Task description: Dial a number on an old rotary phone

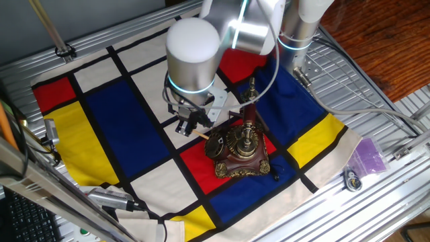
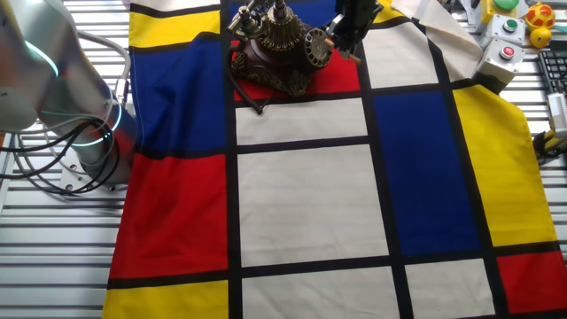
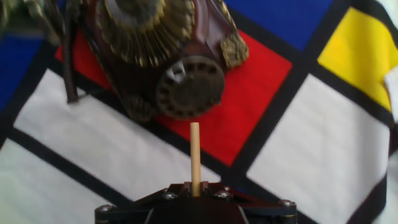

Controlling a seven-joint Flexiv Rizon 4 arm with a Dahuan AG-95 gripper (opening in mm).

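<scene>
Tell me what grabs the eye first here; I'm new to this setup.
The ornate red-brown, brass-trimmed rotary phone stands on a red patch of the bold red, blue, yellow and white checked cloth. Just beside its dark round dial, the end effector holds a thin wooden stick pointing at it.

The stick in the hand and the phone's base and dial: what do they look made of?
The stick looks like bare pale wood: matte, uniform tan, no shine. The rotary phone base looks like dark red-brown lacquered wood or resin, glossy, with brass-coloured metal trim. Its dial looks like dark dull metal or plastic; which cannot be told. The hand clamps the stick.
</scene>
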